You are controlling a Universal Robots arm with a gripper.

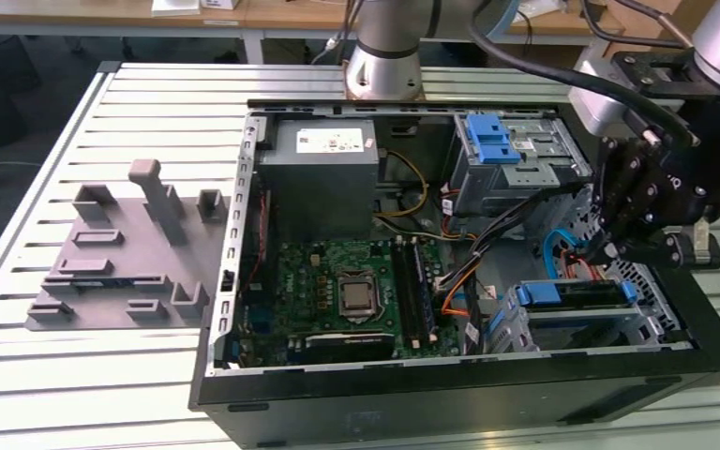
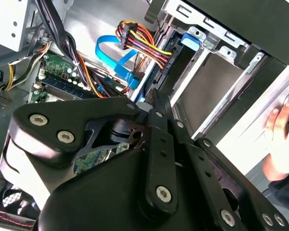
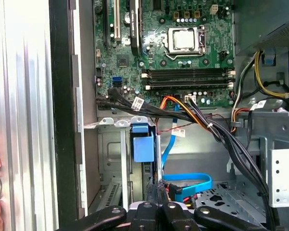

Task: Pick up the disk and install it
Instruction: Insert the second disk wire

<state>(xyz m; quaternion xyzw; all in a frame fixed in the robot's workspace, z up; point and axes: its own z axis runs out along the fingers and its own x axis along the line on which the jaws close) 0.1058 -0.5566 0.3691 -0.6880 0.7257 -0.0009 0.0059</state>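
I see the disk point(image 1: 576, 294) seated in the lower bay of the computer case point(image 1: 460, 398), lower right of the exterior view. My tool point(image 1: 607, 251) hovers just above it, fingers pressed together, holding nothing. I judge installation nearly complete.

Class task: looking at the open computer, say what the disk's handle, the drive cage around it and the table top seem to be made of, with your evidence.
Disk's handle: probably plastic, matte uniform blue. Drive cage: bare sheet metal, grey, with punched holes. Table top: looks like ribbed aluminium, pale with a satin sheen.
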